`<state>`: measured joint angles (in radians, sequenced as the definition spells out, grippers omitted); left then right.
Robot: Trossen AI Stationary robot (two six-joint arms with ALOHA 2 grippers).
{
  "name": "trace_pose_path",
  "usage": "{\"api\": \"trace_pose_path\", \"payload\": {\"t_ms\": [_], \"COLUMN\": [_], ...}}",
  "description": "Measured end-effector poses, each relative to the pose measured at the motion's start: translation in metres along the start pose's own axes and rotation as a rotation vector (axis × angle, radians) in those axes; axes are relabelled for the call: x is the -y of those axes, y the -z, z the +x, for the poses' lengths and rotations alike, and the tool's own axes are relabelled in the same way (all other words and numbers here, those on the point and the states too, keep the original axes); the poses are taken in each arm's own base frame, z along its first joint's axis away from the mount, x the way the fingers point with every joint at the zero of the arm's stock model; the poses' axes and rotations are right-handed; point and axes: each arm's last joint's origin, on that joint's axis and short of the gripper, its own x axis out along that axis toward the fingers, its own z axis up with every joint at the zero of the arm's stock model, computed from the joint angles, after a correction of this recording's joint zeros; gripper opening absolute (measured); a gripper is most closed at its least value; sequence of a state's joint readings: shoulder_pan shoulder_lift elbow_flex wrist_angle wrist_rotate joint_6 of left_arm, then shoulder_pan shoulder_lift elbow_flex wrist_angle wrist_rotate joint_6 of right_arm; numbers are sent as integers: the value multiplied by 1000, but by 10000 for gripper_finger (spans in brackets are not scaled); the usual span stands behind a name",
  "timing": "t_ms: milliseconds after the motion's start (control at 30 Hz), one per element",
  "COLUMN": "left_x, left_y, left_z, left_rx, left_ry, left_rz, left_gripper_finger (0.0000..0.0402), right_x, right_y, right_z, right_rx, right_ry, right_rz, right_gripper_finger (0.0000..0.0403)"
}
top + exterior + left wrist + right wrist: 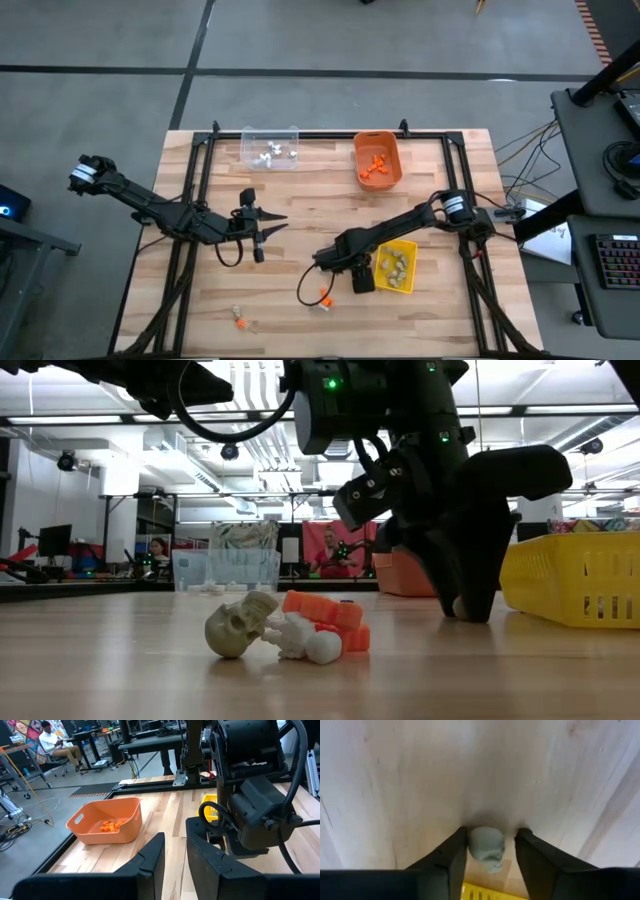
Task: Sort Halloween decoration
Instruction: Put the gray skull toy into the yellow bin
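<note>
The Halloween decoration is a set of tiny trinkets. A grey-green skull (pixel 487 847) lies on the wooden table. My right gripper (pixel 491 840) points straight down over it, open, with one finger on each side. A tan skull (pixel 238 626), a white piece (pixel 305 642) and an orange piece (pixel 325 615) lie in a small heap (pixel 322 297) near the front edge. A second small group (pixel 240 320) lies at the front left. My left gripper (pixel 283 222) hangs above the table's middle left. It is open by a narrow gap and holds nothing. My right gripper comes at the grey-green skull from above with its fingers pointing down. One finger (pixel 459 851) stands right at the skull's side (pixel 472 845), and I cannot tell whether it touches. A gap shows between the skull and the other finger (pixel 527 851). The skull rests on the table.
A yellow bin (pixel 400 282) with tan-grey pieces stands just right of my right gripper. An orange bin (pixel 378 143) with orange pieces and a clear bin (pixel 270 133) with white pieces stand along the far edge. Black frame rails (pixel 195 190) run along the table's sides.
</note>
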<state>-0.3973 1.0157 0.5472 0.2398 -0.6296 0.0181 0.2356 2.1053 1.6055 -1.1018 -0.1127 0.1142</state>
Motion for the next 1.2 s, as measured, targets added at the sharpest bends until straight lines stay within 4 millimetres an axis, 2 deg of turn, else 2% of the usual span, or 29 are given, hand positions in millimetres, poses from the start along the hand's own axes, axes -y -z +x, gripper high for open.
{"api": "trace_pose_path", "payload": {"t_ms": [233, 433, 533, 700, 833, 933, 1067, 1200], "left_x": [0, 0, 0, 0, 0, 0, 0, 0], "left_y": [0, 0, -1, -3, -6, -8, -8, -8], "left_z": [0, 0, 0, 0, 0, 0, 0, 0], "left_rx": [0, 4, 7, 26, 55, 67, 69, 73], "left_ry": [0, 0, 0, 0, 0, 1, 2, 3], "left_rz": [0, -3, -5, -20, -44, -59, -89, -115], "left_gripper_finger": [64, 64, 64, 64, 64, 64, 64, 64], "right_x": [0, 2, 4, 11, 13, 9, 1, -6], "right_y": [-3, -9, -13, -15, -6, 4, 20, 43], "right_z": [-4, -13, -27, -64, -92, -106, -114, -113], "right_rx": [18, 50, 64, 66, 10, -16, -12, -4], "right_ry": [5, 9, 7, 24, 31, 31, 26, 28], "right_rz": [-17, -6, 6, 62, 128, 134, 123, 108], "right_gripper_finger": [93, 88, 89, 89, 89, 89, 89, 89]}}
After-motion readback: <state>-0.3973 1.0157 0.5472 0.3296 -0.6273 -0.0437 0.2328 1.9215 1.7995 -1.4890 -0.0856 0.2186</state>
